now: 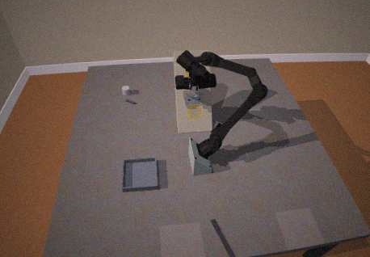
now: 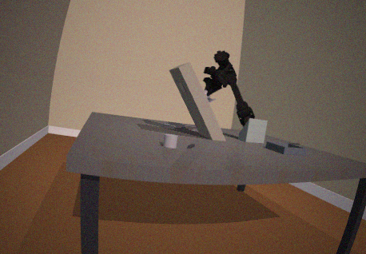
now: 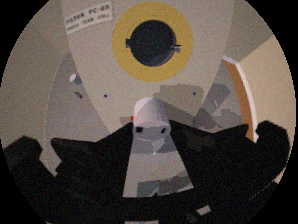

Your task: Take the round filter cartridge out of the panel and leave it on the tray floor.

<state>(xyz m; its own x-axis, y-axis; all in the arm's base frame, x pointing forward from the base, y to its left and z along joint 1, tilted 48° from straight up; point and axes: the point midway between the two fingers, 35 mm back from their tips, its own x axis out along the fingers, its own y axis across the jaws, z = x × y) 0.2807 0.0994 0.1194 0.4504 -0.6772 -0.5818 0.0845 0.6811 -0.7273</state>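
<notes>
Cartridge pickup in hand.
Cartridge (image 1: 195, 88) (image 2: 206, 94) (image 3: 151, 114) is grasped by end effector (image 1: 194, 87) (image 2: 207, 93) (image 3: 150, 124); careful transfer to tray (image 1: 141, 189) (image 2: 276, 147) should be made next.

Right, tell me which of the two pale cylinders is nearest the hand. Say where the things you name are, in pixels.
The slotted cylinder (image 1: 194, 88) (image 2: 206, 93) (image 3: 151, 116), held between the fingers of the hand (image 1: 194, 87) (image 2: 207, 93) (image 3: 150, 124); the other cylinder (image 1: 126, 90) (image 2: 171, 141) (image 3: 75, 79) stands away on the tabletop (image 1: 101, 132) (image 2: 120, 155).
</notes>
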